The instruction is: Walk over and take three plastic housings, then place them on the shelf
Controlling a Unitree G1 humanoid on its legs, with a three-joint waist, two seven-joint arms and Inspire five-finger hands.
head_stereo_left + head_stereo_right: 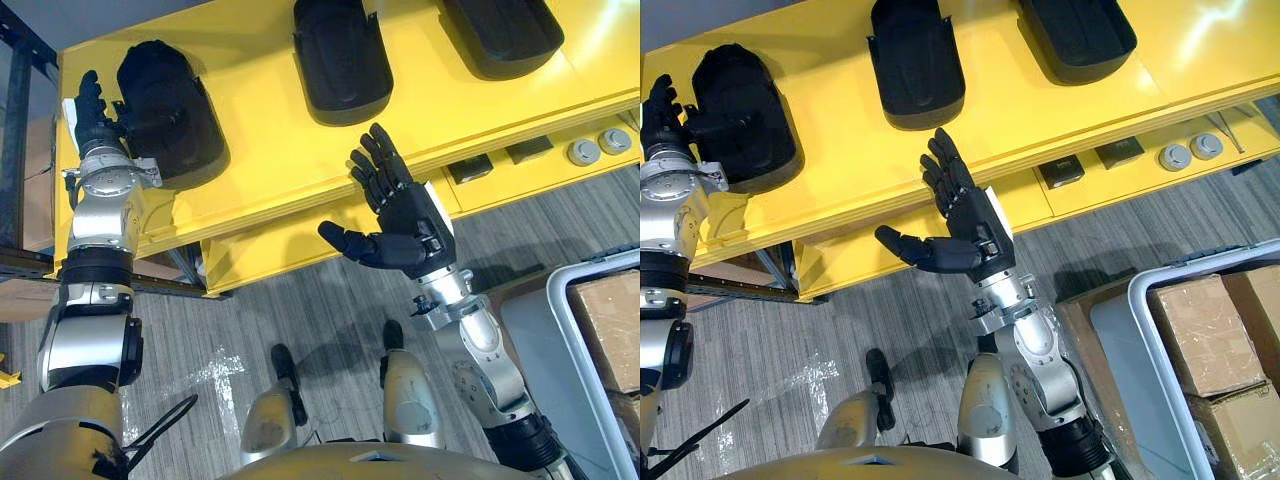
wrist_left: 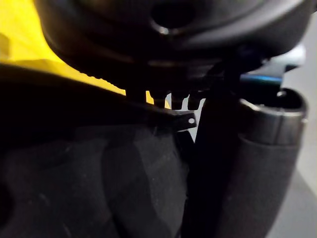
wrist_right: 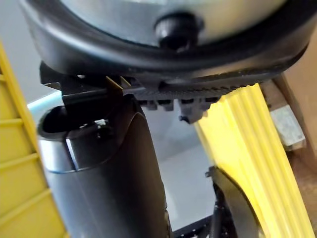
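Note:
Three black plastic housings lie on the yellow shelf [image 1: 270,160]: a left housing [image 1: 175,110], a middle housing [image 1: 342,60] and a right housing [image 1: 505,35]. My left hand [image 1: 93,115] is at the left housing's outer side, fingers straight and pointing away from me, thumb resting against the housing's edge. In the left wrist view the dark housing [image 2: 99,178] sits right in front of the hand. My right hand [image 1: 410,225] hovers in front of the shelf's front edge, below the middle housing. It is open with fingers spread and holds nothing.
A lower yellow ledge holds two small black boxes [image 1: 470,167] and two round grey parts [image 1: 583,152]. A grey bin [image 1: 560,300] with cardboard boxes [image 1: 610,320] stands at the lower right. A dark rack frame [image 1: 15,150] borders the shelf on the left.

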